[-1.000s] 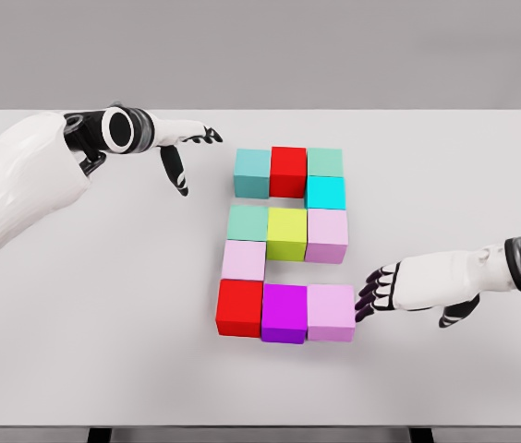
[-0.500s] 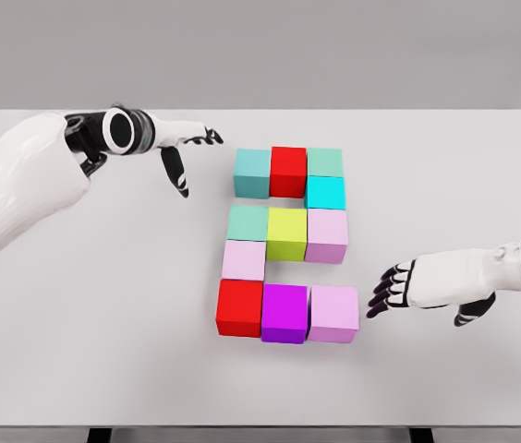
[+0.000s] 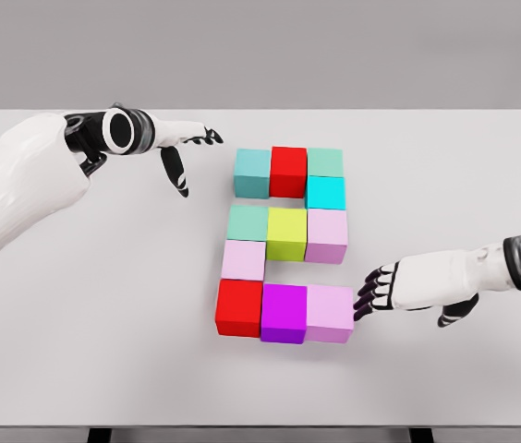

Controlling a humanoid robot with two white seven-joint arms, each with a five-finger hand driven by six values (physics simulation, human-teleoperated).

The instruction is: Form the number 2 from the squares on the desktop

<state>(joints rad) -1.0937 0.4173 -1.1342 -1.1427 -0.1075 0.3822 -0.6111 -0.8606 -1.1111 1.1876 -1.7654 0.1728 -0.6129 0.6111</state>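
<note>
On the white surface point(image 3: 103, 305) the coloured squares are laid in five rows forming a 2. The right hand point(image 3: 406, 286) is held at the near right, its dark fingers point(image 3: 371, 295) spread and touching the right face of the pale pink square point(image 3: 331, 312), which abuts the purple square point(image 3: 284, 312). The left hand point(image 3: 179, 148) is raised at the far left, fingers loosely spread, nothing held.
</note>
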